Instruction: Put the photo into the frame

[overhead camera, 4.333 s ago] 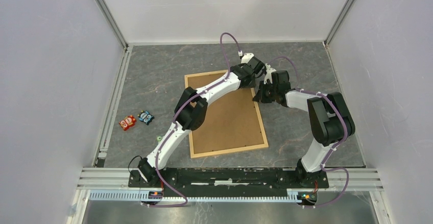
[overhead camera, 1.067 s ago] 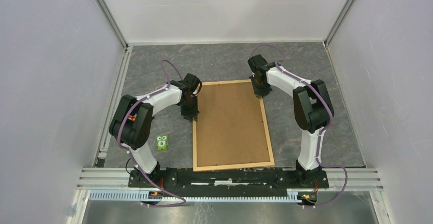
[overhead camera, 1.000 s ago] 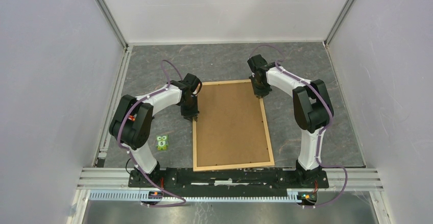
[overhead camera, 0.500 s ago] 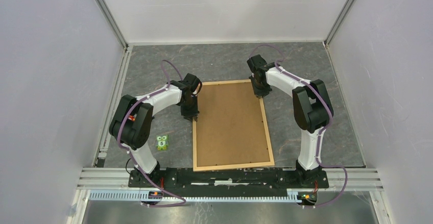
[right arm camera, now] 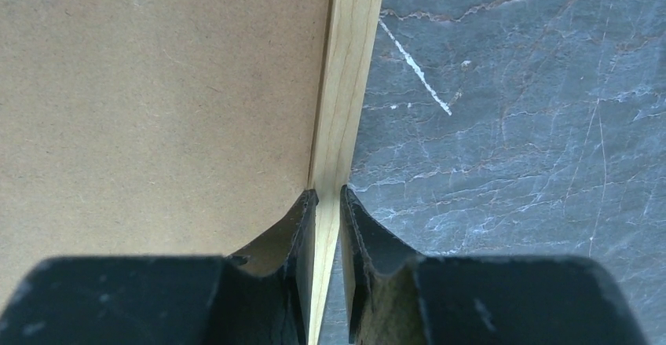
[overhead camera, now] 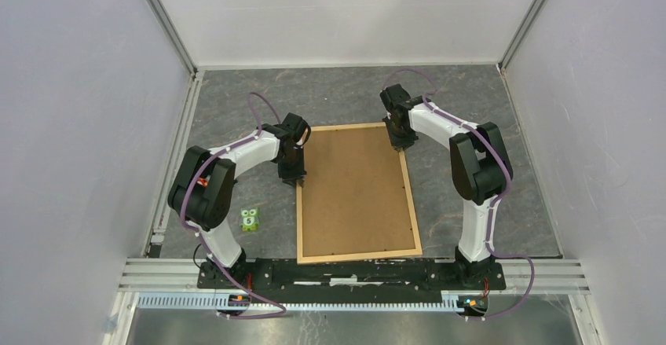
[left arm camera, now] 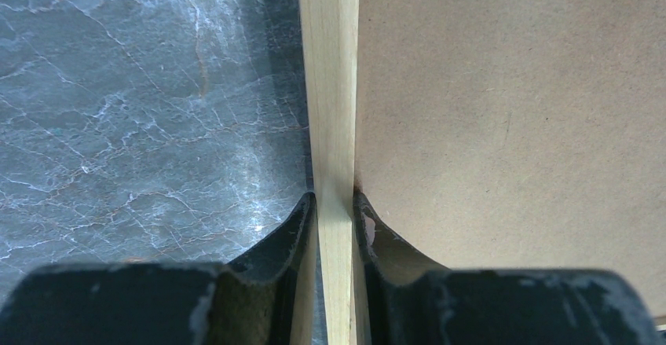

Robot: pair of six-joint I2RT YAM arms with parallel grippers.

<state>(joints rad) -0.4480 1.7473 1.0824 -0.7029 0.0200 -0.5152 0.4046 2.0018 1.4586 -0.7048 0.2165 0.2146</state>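
The frame [overhead camera: 357,256] of light wooden strips lies flat on the grey table, with a plain brown backing board [overhead camera: 355,188] filling it. The photo is hidden or out of view. My left gripper [overhead camera: 294,178] is shut on the frame's left strip [left arm camera: 328,86], one finger on the table side and one on the board [left arm camera: 510,109]. My right gripper [overhead camera: 399,144] is shut on the right strip [right arm camera: 345,86] near the far right corner, with the board [right arm camera: 157,86] to its left. In the wrist views the left gripper [left arm camera: 335,203] and right gripper [right arm camera: 328,200] both pinch the wood.
A small green toy card [overhead camera: 250,219] lies left of the frame, near the left arm's base. Grey walls with metal rails enclose the table on three sides. A rail [overhead camera: 353,270] runs along the near edge, just below the frame.
Nothing has moved in the last second. Since 4.3 s ago my left arm has left the frame's far right corner for its left strip, and the frame now lies squarer.
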